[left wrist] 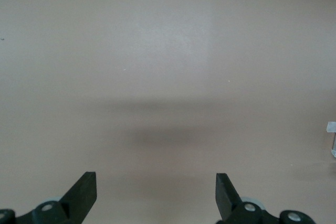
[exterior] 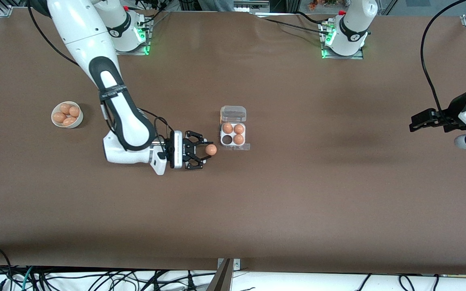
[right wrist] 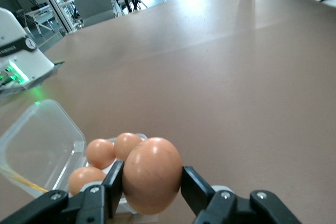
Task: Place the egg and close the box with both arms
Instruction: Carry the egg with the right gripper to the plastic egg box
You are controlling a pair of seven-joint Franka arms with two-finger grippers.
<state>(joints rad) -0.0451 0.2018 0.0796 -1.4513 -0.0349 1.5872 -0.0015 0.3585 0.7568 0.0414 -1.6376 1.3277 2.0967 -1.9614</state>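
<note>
Right gripper (exterior: 205, 155) pinched the egg (exterior: 211, 150), carried up in the air just short of the box (exterior: 233, 134).

The carton's clear lid lay open at 12 o'clock, three cells filled, the empty cell at 7 o'clock awaiting this smooth orange-brown egg. Left gripper (exterior: 419, 121) waited with fingers spread near its end of the table (exterior: 297, 202).

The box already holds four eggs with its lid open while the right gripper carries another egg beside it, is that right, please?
Not quite: the box holds three eggs, and one cell is empty, as the front view shows. Its lid is open, and the right gripper carries an egg beside it.
</note>
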